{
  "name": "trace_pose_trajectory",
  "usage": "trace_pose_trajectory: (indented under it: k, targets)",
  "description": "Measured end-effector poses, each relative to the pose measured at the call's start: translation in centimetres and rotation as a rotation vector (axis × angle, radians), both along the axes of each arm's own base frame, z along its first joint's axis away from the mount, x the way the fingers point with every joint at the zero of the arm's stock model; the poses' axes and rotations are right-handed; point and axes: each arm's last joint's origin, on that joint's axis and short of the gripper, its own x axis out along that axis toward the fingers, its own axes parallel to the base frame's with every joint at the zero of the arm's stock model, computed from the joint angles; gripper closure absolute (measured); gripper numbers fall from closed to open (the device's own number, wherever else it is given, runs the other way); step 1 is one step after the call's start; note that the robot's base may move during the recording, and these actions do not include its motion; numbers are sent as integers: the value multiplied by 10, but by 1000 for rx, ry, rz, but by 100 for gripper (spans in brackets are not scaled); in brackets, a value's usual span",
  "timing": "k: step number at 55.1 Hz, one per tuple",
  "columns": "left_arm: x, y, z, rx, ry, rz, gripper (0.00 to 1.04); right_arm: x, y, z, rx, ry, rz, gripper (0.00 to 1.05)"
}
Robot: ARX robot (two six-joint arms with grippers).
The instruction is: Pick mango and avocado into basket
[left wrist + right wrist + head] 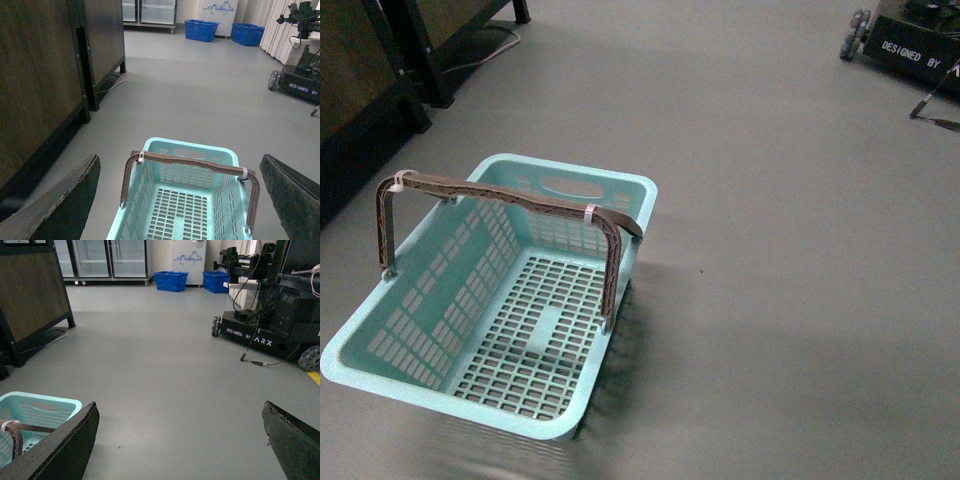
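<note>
The pale teal basket (495, 310) stands on the grey floor, empty, with its two brown handles (500, 195) up and bound by white ties. It also shows in the left wrist view (185, 200) and at the edge of the right wrist view (35, 412). My left gripper (180, 165) is open, above the basket's near end, with the basket between its fingers (65, 200). My right gripper (180, 407) is open over bare floor beside the basket. The mango and the avocado are out of view. Neither arm shows in the front view.
A dark wooden cabinet on black legs (45, 75) stands to the left, with a cable on the floor. Another ARX robot base on wheels (260, 325) stands at the right. Blue crates (172, 280) and glass-door fridges are at the far wall.
</note>
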Motion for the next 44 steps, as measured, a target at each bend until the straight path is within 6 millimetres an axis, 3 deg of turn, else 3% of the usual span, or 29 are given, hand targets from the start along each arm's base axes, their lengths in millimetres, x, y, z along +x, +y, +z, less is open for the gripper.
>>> trace_pose_trajectory:
  k: [9, 14, 21, 34, 44]
  targets:
    - [0, 0, 0, -3, 0, 16, 7, 0, 0, 0, 0, 0, 0, 8]
    - [4, -2, 3, -92, -29, 267, 7, 0, 0, 0, 0, 0, 0, 8]
    - [12, 0, -15, -214, 124, 492, 7, 0, 0, 0, 0, 0, 0, 8]
    - [39, 0, -28, -536, 241, 513, 7, 0, 0, 0, 0, 0, 0, 8]
    - [77, 2, -46, -754, 324, 521, 7, 0, 0, 0, 0, 0, 0, 8]
